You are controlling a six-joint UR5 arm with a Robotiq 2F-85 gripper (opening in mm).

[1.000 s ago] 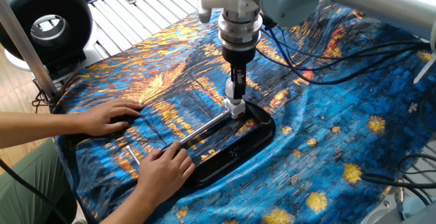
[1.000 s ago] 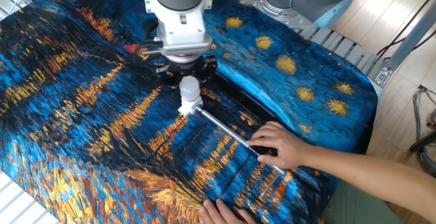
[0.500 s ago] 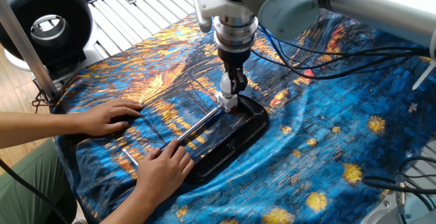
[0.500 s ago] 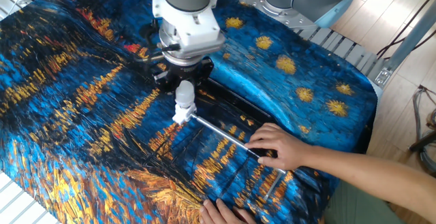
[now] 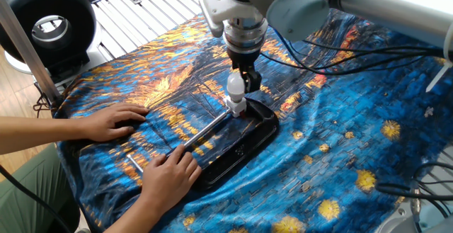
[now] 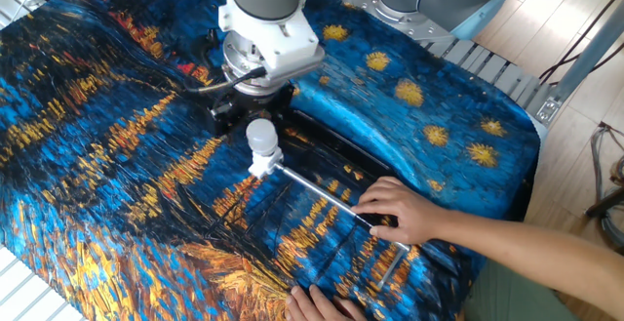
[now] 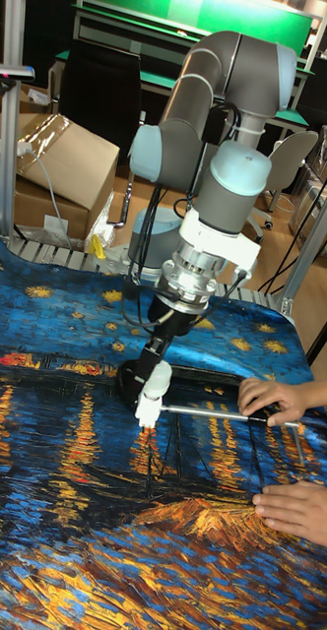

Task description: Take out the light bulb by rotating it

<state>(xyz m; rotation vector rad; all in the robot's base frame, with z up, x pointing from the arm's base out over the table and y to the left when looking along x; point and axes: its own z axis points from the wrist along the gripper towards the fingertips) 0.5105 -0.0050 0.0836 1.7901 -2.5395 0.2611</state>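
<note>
In one fixed view we see the bulb seated upright in the socket, which sits at the far end of a rod. The gripper is just behind the bulb, its fingers dark against the cloth; we cannot tell here whether they touch the glass. One hand presses the rod's near end by the tray; another hand lies flat on the cloth, left of the rod.

In the other fixed view the bulb stands clear on the socket, and the gripper is above and behind it. The jaws appear parted and hold nothing.

In the tall fixed view the bulb tops the socket; the gripper hangs just above it, slightly tilted. Jaw spacing cannot be read here.
</note>
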